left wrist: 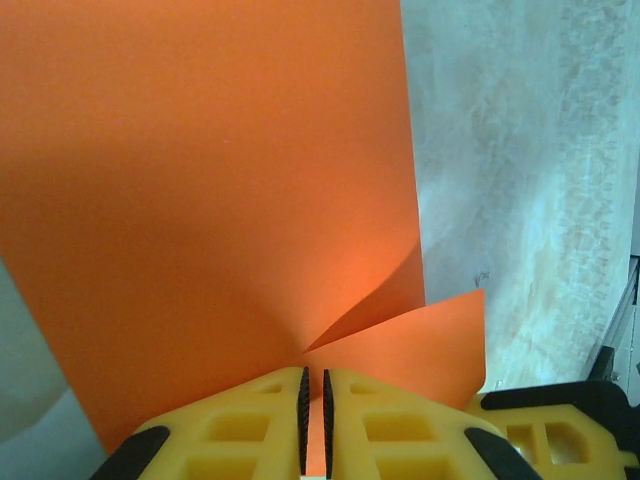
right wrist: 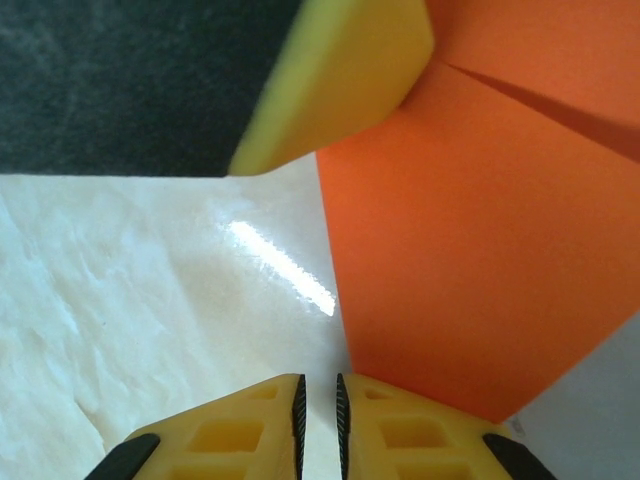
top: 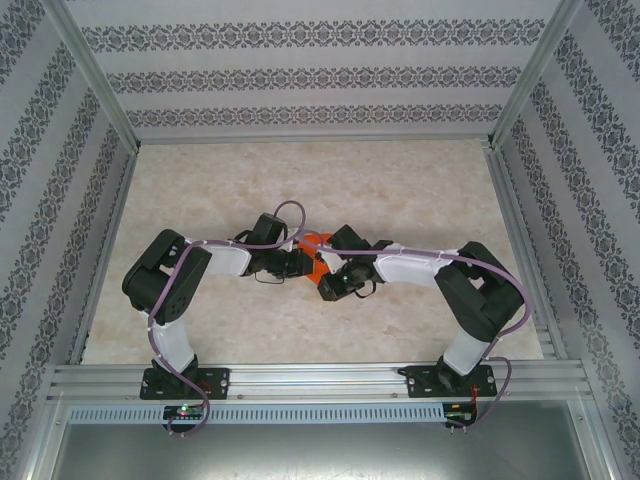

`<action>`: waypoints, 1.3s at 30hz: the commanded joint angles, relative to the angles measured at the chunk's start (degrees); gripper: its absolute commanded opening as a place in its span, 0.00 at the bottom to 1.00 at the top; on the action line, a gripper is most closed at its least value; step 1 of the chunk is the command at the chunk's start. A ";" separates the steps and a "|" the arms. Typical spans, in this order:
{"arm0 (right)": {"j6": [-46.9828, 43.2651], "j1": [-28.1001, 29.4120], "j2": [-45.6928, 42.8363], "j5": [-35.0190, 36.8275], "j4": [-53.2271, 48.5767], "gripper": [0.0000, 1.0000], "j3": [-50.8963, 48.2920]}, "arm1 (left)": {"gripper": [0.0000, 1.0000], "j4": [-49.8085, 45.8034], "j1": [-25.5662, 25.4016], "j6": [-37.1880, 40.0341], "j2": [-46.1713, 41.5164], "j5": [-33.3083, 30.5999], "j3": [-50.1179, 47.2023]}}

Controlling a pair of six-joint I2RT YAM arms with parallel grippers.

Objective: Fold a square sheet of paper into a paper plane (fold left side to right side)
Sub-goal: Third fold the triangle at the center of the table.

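Noted thin bright orange square sheet of paper (top: 313, 243) centred on pale marbled table (top: 400, 180). Found left gripper (left wrist: 313, 378) near-shut, pinching its creased corner; right gripper (right wrist: 319, 382) near-shut, empty, beside edge. Best carried rightward slowly, edges matched before pressing.

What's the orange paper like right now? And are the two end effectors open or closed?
square sheet of paper, partly folded, with a creased flap at one corner.
left end effector, shut, tips right at the paper's crease.
right end effector, shut, beside the paper's edge, nothing between its fingers.
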 commanded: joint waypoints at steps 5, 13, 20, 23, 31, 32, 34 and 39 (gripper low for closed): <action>0.38 -1.75 1.17 -1.95 -0.69 0.17 -1.54 | 0.16 -1.98 -0.90 2.29 2.37 -2.97 0.89; 2.83 -4.53 2.38 -6.88 2.98 0.16 -3.87 | 0.16 -2.51 -0.91 2.56 2.53 -3.15 1.30; 3.77 -6.56 4.55 -9.05 3.77 0.13 -5.16 | 0.16 -3.37 -0.87 3.08 1.23 -3.25 2.05; 4.22 -7.39 5.00 -10.02 4.07 0.07 -5.95 | 0.19 -3.68 -0.88 3.17 -1.33 -3.23 2.29; 4.13 -7.86 5.51 -9.14 3.39 0.00 -6.51 | 0.16 -2.10 -2.00 1.80 -8.67 -3.36 -0.89; 4.07 -7.86 5.51 -9.09 3.43 0.00 -6.47 | 0.15 -1.57 -2.48 1.58 -8.79 -3.26 -1.34; 4.00 -7.81 5.68 -9.03 3.43 0.00 -6.47 | 0.15 0.24 -3.81 0.78 -8.63 -3.06 -2.74; 3.99 -7.86 5.77 -9.16 3.47 0.00 -6.36 | 0.12 6.68 -6.12 -0.70 -6.17 -3.08 -4.47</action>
